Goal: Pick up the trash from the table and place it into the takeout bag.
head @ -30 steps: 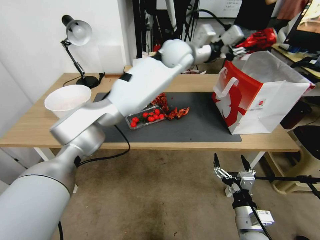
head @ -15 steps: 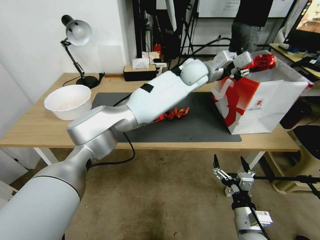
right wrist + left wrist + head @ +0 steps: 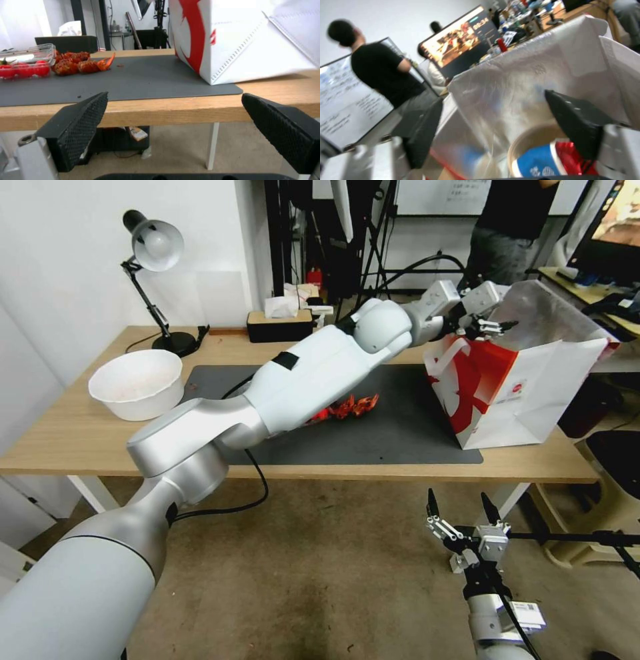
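Left gripper [image 3: 497, 325] open over takeout bag [image 3: 533, 393] — logo unreadable.

On the table [image 3: 80, 443]: a mat [image 3: 400, 430] at the middle, a large bowl [image 3: 137, 382] left of it, a desk lamp [image 3: 155, 267] behind the bowl at the far left corner, a tissue box [image 3: 279, 323] along the far edge. On the mat's right end, reaching onto the bare wood: the takeout bag [image 3: 527, 387], mouth up. Left of the bag on the mat: crayfish shells [image 3: 353, 407], then a clear tray of cherry tomatoes [image 3: 23, 62] further left. Inside the bag: a round bowl [image 3: 533, 140], a paper cup [image 3: 536, 162] and a crumpled red foil wrapper touching. Above the bag's mouth, at its near-left rim: the left gripper [image 3: 490, 323]. In front of the table's near edge, about level with its top: the right gripper [image 3: 465, 510].
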`<state>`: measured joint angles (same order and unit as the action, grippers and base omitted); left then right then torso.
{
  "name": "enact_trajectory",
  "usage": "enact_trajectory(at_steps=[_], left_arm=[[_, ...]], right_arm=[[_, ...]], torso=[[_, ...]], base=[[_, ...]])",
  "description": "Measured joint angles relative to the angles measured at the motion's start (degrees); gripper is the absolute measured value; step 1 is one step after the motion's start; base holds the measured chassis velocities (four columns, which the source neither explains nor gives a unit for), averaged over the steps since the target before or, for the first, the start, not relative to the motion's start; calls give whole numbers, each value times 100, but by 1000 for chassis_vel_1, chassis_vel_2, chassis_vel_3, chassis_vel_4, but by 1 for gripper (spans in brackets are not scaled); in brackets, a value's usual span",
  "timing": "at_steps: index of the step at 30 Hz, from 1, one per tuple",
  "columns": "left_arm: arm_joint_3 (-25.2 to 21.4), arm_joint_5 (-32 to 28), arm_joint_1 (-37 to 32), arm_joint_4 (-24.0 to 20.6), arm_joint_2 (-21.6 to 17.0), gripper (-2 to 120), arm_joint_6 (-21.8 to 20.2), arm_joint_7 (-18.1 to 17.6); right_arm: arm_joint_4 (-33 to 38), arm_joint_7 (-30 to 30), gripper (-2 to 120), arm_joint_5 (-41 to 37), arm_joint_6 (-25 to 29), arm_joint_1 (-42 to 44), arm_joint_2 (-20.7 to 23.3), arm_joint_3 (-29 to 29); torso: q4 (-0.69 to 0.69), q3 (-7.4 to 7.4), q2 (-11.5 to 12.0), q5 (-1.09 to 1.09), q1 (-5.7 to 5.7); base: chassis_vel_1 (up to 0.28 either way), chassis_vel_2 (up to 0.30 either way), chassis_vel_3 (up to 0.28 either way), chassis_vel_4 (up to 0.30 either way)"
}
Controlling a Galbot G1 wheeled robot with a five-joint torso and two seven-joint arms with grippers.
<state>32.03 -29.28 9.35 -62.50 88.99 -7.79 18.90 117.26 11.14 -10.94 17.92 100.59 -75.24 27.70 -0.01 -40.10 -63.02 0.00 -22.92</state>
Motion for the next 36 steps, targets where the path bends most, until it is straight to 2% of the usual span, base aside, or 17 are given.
enact_trajectory(at_steps=[3,5,10,13,14,17,18,21,23,25,27,29,31,32,33,34,36], left_arm=[[-48,0,-47,-81,-81,86,-23,-17],[-118,-6,-126,-220,-206,99,-105,-44],[-208,-75,-255,-496,-435,100,-310,-119],[-443,-274,-548,-989,-879,100,-434,-408],[-443,-274,-548,-989,-879,100,-434,-408],[-833,-664,-853,-1405,-1184,100,-469,-878],[-833,-664,-853,-1405,-1184,100,-469,-878],[-1161,-1084,-1161,-1732,-1448,100,-477,-1454],[-1199,-1103,-1215,-1773,-1488,100,-478,-1527],[-1403,-1227,-1515,-2055,-1691,100,-526,-1915],[-1520,-1235,-1679,-2193,-1793,100,-557,-2082],[-2000,-1146,-2329,-2773,-2126,100,-741,-2779],[-2109,-1135,-2515,-2954,-2209,100,-792,-2964],[-2383,-1097,-3035,-3411,-2417,100,-839,-3374],[-2617,-997,-3537,-3716,-2582,100,-819,-3575],[-2617,-997,-3537,-3716,-2582,100,-819,-3575],[-2940,-877,-4196,-4024,-2768,100,-705,-3631]], right_arm=[[1,0,100,0,1,3,-1,0],[1,0,100,0,8,5,-1,0],[1,0,100,0,22,8,9,1],[12,0,100,0,25,-2,46,-3],[12,0,100,0,25,-2,46,-3],[14,0,100,24,7,-27,44,-29],[14,0,100,24,7,-27,44,-29],[31,0,100,82,-17,-30,23,-83],[36,0,100,85,-20,-29,22,-89],[63,1,100,96,-33,-26,22,-97],[75,2,100,97,-38,-23,27,-98],[79,3,100,100,-46,-23,44,-98],[79,3,100,100,-48,-24,46,-100],[79,3,100,101,-53,-35,49,-114],[79,3,100,105,-57,-46,51,-130],[79,3,100,105,-57,-46,51,-130],[79,4,100,125,-61,-63,57,-155]], torso=[[1,0,0,0,0],[0,0,0,0,0],[1,0,0,-1,0],[2,0,0,-2,0],[2,0,0,-2,0],[1,0,0,-1,0],[1,0,0,-1,0],[1,0,0,-1,0],[0,0,0,-1,0],[0,0,0,0,0],[0,0,0,-1,0],[1,0,0,-1,0],[1,0,0,-2,0],[1,0,0,-1,0],[2,0,0,-2,1],[2,0,0,-2,1],[1,0,0,-1,0]], base=[[0,0,0,0],[0,0,0,0],[0,0,0,0],[0,0,0,0],[0,0,0,0],[0,0,0,0],[0,0,0,0],[0,0,0,0],[0,0,0,0],[0,0,0,0],[0,0,0,0],[0,0,0,0],[0,0,0,0],[0,0,0,0],[0,0,0,0],[0,0,0,0],[0,0,0,0]])
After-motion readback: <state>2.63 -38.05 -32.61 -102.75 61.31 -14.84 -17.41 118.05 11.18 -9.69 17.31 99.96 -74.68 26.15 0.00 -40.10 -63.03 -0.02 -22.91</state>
